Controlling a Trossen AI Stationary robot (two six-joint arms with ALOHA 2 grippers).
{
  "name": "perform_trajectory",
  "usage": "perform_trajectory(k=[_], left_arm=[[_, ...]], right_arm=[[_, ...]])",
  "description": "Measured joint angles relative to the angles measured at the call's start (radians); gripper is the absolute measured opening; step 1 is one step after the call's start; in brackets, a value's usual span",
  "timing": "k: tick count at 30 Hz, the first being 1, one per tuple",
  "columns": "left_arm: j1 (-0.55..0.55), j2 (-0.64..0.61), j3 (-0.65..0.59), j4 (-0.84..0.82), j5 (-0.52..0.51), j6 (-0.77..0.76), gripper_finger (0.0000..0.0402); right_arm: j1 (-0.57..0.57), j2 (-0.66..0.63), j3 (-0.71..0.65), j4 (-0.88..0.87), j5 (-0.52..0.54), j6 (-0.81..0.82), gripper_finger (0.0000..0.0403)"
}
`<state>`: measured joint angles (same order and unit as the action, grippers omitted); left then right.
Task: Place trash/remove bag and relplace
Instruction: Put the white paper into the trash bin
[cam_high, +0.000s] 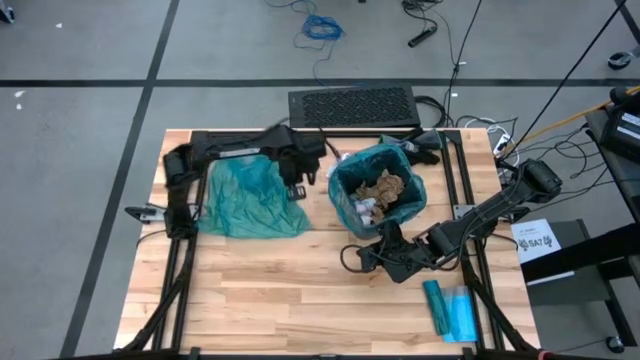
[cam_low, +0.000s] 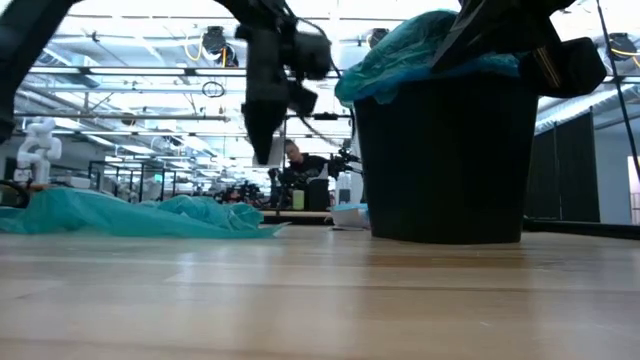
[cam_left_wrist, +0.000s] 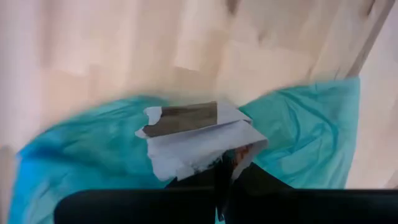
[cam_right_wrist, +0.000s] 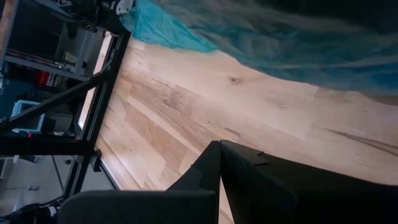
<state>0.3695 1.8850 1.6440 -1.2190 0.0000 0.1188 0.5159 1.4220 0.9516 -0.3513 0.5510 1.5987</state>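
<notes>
A: High view. What occupies the wooden table (cam_high: 260, 290)?
B: A dark bin (cam_high: 377, 190) lined with a teal bag stands toward the far right; brown and white paper wads, the trash (cam_high: 383, 190), lie inside it. A loose teal bag (cam_high: 250, 198) is spread flat to the left of the bin. A rolled blue-teal packet (cam_high: 450, 310) lies near the front right edge. The left gripper (cam_high: 296, 185) sits between the loose bag and the bin; the right gripper (cam_high: 375, 257) is held well above the table just in front of the bin.

A: Low view?
B: The bin (cam_low: 448, 160) rises at right with the liner draped over its rim. The loose bag (cam_low: 140, 215) lies flat at left. The left arm's gripper (cam_low: 262, 140) hangs above the table between them. A person is seated far behind.

A: Left wrist view. How do the fingers stand?
B: The fingers (cam_left_wrist: 233, 174) are pressed together, pinching a torn white paper scrap (cam_left_wrist: 196, 140) by its edge. The scrap is lifted over the loose bag (cam_left_wrist: 298, 137), with bare wood beyond.

A: Right wrist view?
B: The fingers (cam_right_wrist: 249, 168) are pressed together with nothing between them, above bare table planks (cam_right_wrist: 186, 118). Teal plastic (cam_right_wrist: 180, 31) crosses the far side, and the table frame shows at the edge.
</notes>
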Motion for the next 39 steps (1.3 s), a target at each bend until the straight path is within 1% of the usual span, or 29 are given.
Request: perform_trajectory(k=[4, 7, 11, 13, 16, 19, 21, 26, 29, 33, 35, 37, 39], left_arm=[[0.008, -0.098, 0.000, 0.007, -0.028, -0.011, 0.0001], [0.005, -0.156, 0.000, 0.028, -0.031, -0.054, 0.0001], [-0.016, -0.220, 0.000, 0.115, -0.027, -0.088, 0.0001], [-0.028, -0.244, 0.000, 0.196, 0.004, -0.087, 0.0001], [-0.052, -0.267, 0.000, 0.343, 0.098, -0.089, 0.0000], [-0.084, -0.274, 0.000, 0.505, 0.197, -0.089, 0.0000], [-0.110, -0.274, 0.001, 0.605, 0.233, -0.089, 0.0000], [-0.164, -0.250, 0.001, 0.841, 0.247, -0.088, 0.0001], [-0.178, -0.225, 0.001, 0.953, 0.247, -0.088, 0.0011], [-0.183, -0.189, 0.001, 0.993, 0.247, -0.089, 0.0042], [-0.185, -0.167, 0.001, 0.995, 0.237, -0.141, 0.0062], [-0.188, -0.151, 0.001, 1.001, 0.194, -0.216, 0.0081], [-0.190, -0.143, 0.001, 1.001, 0.151, -0.243, 0.0098]], right_arm=[[0.000, 0.000, 0.000, 0.001, 0.000, -0.014, 0.0000], [0.000, 0.000, 0.000, 0.001, 0.000, -0.016, 0.0000], [0.000, 0.000, 0.000, 0.001, 0.000, -0.032, 0.0000], [0.000, 0.000, 0.000, 0.001, 0.000, -0.040, 0.0000], [0.000, 0.000, 0.000, 0.001, 0.000, -0.041, 0.0000], [0.000, 0.000, 0.000, 0.001, 0.000, -0.041, 0.0000], [0.000, 0.000, 0.000, 0.003, -0.001, -0.041, 0.0000], [0.000, 0.000, 0.000, 0.004, -0.001, -0.032, 0.0000], [0.000, 0.000, 0.000, 0.004, -0.001, -0.027, 0.0000], [0.000, 0.000, 0.000, 0.005, -0.001, -0.014, 0.0000], [0.000, 0.000, 0.000, 0.013, -0.001, -0.014, 0.0000], [0.000, 0.000, 0.000, 0.021, -0.001, -0.015, 0.0000], [0.004, 0.000, 0.000, 0.035, -0.002, -0.026, 0.0000]])
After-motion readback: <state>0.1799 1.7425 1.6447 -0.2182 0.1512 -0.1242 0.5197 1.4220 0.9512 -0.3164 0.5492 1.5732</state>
